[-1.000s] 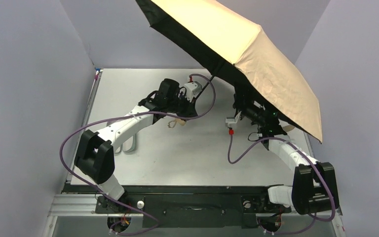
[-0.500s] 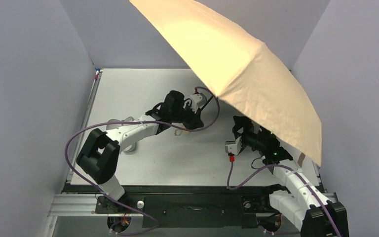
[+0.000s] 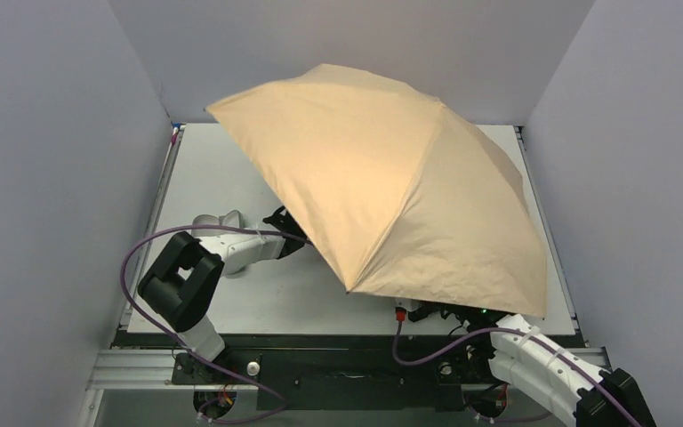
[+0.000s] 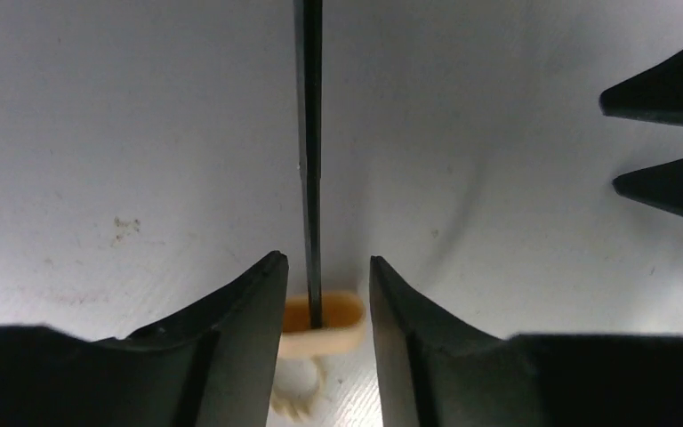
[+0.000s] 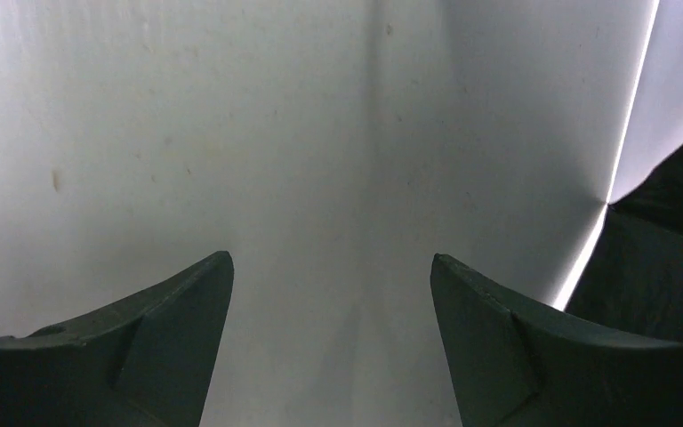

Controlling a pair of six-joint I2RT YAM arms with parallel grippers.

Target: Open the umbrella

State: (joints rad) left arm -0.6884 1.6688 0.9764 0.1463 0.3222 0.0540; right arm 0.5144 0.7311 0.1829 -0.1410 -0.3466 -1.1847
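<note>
Top external: umbrella spread open above the table, hiding both my claws.
Left claw: narrowly parted, shaft between my fingers.
Right claw: wide, holding nothing, over the table.

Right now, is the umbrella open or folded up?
Open. The umbrella has its tan canopy spread wide in taut panels, covering much of the table.

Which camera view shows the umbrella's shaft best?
The left wrist view: the thin black shaft runs straight through the open left gripper down to the tan handle. In the top external view the opened canopy hides it. The right wrist view shows only dark lining at its edge.
</note>
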